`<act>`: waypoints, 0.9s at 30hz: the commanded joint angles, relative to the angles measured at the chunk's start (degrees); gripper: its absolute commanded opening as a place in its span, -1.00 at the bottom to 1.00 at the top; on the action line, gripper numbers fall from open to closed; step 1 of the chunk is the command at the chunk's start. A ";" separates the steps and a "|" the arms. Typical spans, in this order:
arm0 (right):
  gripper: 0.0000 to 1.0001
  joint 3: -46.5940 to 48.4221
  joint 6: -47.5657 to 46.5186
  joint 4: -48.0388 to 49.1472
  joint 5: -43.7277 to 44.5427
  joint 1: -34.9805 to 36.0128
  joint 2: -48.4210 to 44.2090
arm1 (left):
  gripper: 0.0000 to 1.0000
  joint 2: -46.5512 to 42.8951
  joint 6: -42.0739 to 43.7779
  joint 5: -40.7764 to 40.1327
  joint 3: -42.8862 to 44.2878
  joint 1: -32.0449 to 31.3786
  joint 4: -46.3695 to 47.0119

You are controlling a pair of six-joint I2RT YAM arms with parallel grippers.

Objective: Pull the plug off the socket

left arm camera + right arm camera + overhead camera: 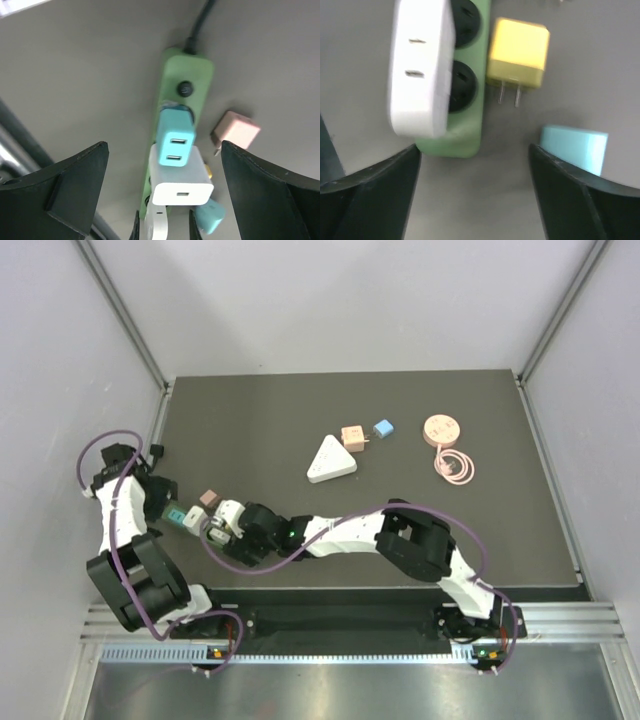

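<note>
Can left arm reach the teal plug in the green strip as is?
Probably yes: the left gripper hangs open over the teal plug, nothing between. The white charger next to it may crowd the grasp.

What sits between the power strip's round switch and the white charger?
A teal charger plugged into the green strip, seen in the left wrist view.

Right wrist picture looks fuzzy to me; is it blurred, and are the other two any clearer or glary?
Right wrist view: yes, soft all over; the white charger and green power strip have smeared edges. Left wrist view: crisper; the teal charger shows its slots clearly. Top external view: even light on the table, no harsh glare, only faint shadows.
</note>
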 commanded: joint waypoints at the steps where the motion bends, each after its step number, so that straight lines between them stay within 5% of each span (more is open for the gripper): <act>1: 0.91 -0.81 -0.47 -2.71 0.92 -1.14 -6.17 | 0.97 0.11 1.39 1.95 1.33 0.23 4.46; 14: 1.00 -1.78 -0.12 -7.54 -4.08 -1.14 -16.80 | 0.97 12.68 0.51 3.27 3.79 0.23 6.48; 27: 0.99 4.81 3.65 -11.06 -7.25 -1.14 -11.89 | 0.93 19.10 1.49 3.18 3.71 -1.17 11.31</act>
